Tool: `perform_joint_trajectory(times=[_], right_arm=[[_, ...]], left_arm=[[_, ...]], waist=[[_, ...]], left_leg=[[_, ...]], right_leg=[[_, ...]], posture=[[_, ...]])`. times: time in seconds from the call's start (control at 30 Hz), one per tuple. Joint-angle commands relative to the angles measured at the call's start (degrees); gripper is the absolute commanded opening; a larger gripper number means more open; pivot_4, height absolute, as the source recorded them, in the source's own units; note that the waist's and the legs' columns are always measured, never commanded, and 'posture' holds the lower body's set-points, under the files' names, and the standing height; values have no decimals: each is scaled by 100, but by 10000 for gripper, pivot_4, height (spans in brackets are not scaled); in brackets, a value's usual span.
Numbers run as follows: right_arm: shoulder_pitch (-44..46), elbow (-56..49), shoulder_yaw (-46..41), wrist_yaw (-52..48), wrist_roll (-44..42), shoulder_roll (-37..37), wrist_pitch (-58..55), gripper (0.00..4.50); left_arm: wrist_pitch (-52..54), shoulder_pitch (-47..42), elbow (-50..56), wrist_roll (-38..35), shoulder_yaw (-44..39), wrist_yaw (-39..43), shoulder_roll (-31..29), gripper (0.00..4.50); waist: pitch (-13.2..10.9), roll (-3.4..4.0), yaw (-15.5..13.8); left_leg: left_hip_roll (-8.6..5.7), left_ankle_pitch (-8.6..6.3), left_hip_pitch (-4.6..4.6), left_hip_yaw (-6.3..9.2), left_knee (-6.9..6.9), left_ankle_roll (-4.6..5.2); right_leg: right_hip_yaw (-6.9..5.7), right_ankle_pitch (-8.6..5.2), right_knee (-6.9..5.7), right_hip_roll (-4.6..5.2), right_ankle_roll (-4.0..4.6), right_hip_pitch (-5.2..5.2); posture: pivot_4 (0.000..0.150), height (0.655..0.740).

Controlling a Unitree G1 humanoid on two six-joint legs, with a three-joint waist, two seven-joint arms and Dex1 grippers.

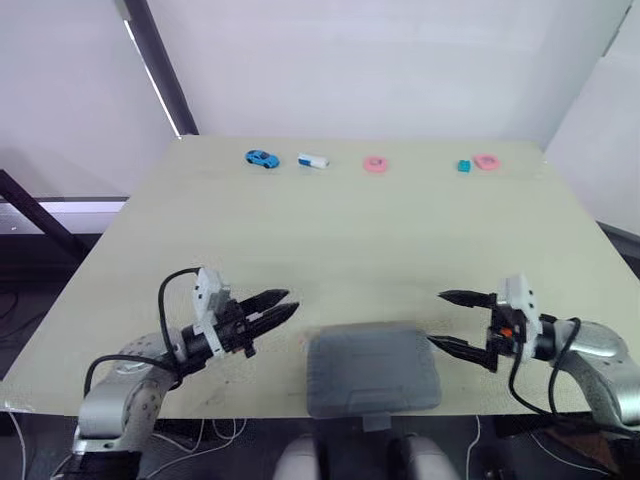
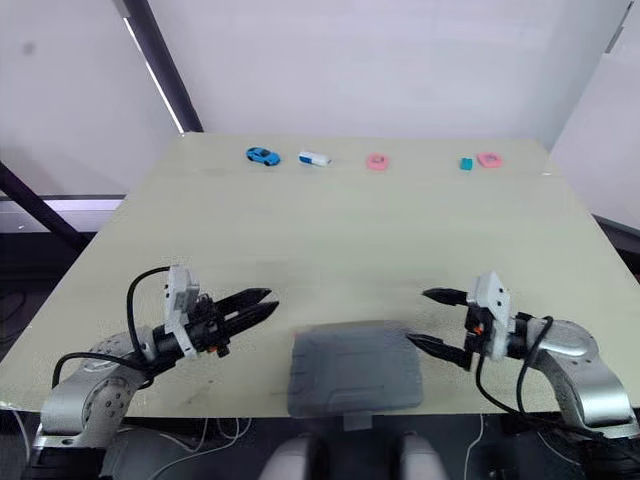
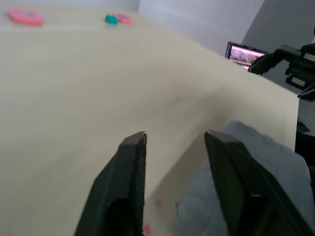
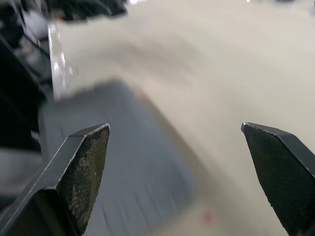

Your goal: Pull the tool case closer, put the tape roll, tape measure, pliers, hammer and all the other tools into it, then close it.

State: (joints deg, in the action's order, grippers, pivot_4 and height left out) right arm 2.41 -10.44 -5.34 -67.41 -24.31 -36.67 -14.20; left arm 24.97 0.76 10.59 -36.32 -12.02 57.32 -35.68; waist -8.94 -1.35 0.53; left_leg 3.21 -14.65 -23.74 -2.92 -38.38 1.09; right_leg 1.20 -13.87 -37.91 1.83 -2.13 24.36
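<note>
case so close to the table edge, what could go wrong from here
The case sits at the table's near edge, its latch overhanging; pulling it closer could tip it off. Its lid is shut, so nothing can go in yet. The small things, like the blue car, lie along the far edge, likely a long reach.

Place: probably a robot test lab
Walls: plain white panels (image 1: 400, 60)
Frame: black metal beam (image 1: 160, 65)
Table: wide beige top (image 1: 340, 240)
Floor: loose cables (image 1: 18, 430)
Screen: maybe a monitor (image 3: 244, 53)
</note>
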Motion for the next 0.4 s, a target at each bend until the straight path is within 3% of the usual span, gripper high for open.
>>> perform_joint_trajectory(times=[0.03,0.07,0.1,0.13,0.4], right_arm=[[-402,433,-521,-513,-26,-425,741,45000],[-550,573,-661,-595,-61,-516,874,45000],[-676,682,-789,-661,-105,-591,971,45000],[-818,795,-978,-718,-154,-682,1042,45000],[-1365,1489,-1770,-1026,-290,-1096,1445,45000]], left_arm=[[81,324,-254,-150,-463,284,-332,33219],[55,471,-331,-102,-558,341,-430,36475],[0,612,-394,-28,-628,377,-514,42912],[-100,779,-496,97,-727,395,-612,44572],[-398,1307,-1045,219,-1250,647,-890,44572]], waist=[[0,0,2],[0,0,2],[0,0,2],[0,0,4],[-1,0,7]], left_leg=[[1,0,-1,0,1,0],[1,0,0,1,3,0],[2,0,0,1,3,0],[2,0,1,1,3,0],[5,0,42,-1,-6,0]], right_leg=[[-1,-1,0,-1,1,0],[-2,-1,2,-1,2,0],[-3,-2,1,0,3,0],[-4,-2,1,0,3,0],[2,-25,-1,10,3,-35]], posture=[[1500,7400],[1500,7400],[1500,7400],[1500,7400],[1500,7400]])
